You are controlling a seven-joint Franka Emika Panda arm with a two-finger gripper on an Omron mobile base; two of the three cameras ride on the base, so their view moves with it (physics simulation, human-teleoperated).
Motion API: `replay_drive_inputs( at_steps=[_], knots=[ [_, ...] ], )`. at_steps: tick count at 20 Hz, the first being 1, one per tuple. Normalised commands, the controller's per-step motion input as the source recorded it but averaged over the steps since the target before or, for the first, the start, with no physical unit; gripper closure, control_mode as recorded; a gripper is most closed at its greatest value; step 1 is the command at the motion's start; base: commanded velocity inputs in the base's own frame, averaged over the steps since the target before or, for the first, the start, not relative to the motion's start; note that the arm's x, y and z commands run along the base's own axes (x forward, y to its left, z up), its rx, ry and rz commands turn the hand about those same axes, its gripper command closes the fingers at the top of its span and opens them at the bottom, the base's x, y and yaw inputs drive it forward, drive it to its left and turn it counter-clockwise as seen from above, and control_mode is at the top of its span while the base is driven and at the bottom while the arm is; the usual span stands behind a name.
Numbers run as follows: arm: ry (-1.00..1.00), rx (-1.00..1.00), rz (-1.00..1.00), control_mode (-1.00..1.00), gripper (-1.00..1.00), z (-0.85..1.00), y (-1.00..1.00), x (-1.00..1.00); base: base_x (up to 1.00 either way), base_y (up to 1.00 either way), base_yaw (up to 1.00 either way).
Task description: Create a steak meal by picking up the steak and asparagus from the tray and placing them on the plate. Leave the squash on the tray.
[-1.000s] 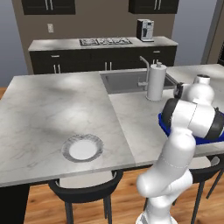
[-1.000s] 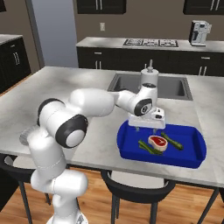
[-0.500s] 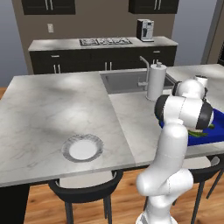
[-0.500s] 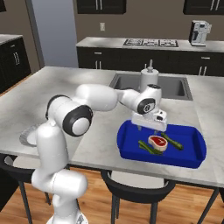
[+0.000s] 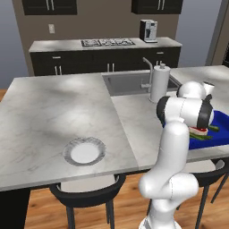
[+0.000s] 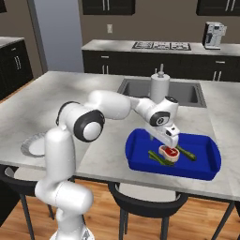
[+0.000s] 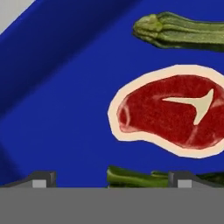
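Gripper [image 6: 168,142] wide open, holding nothing, low over blue tray [image 6: 206,165]. Steak [image 7: 168,110] lying flat in tray, between squash [image 7: 181,31] and asparagus [image 7: 135,177]. Probably soft, floppy, a bit slippery. Best pinched across middle. Plate [image 5: 84,151] far left.

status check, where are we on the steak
Gripper open, low over the tray. Steak on tray, ungrasped, between squash and asparagus. Plate bare.

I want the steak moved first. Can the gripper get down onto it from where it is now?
Probably yes. The open gripper hangs just above the steak in the tray, nothing lying between; asparagus and squash flank it closely.
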Motion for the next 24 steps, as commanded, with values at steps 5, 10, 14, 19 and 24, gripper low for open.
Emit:
replay_drive_inputs(
  at_steps=[5, 10, 14, 19, 24],
  knots=[
    [0.04, 0.00, -0.21, -1.00, -1.00, -0.08, 0.00, 0.40, 0.00, 0.00, 0.00],
    [0.04, 0.00, -0.10, -1.00, -1.00, -0.19, -0.05, 0.31, 0.00, 0.00, 0.00],
    [0.04, 0.00, -0.14, -1.00, -1.00, -0.38, -0.32, 0.13, 0.00, 0.00, 0.00],
    [0.00, 0.00, -0.28, -1.00, -1.00, -0.39, -0.31, 0.00, 0.00, 0.00, 0.00],
    [0.00, 0.00, -0.32, -1.00, -1.00, -0.25, -0.09, 0.04, 0.00, 0.00, 0.00]
  ],
)
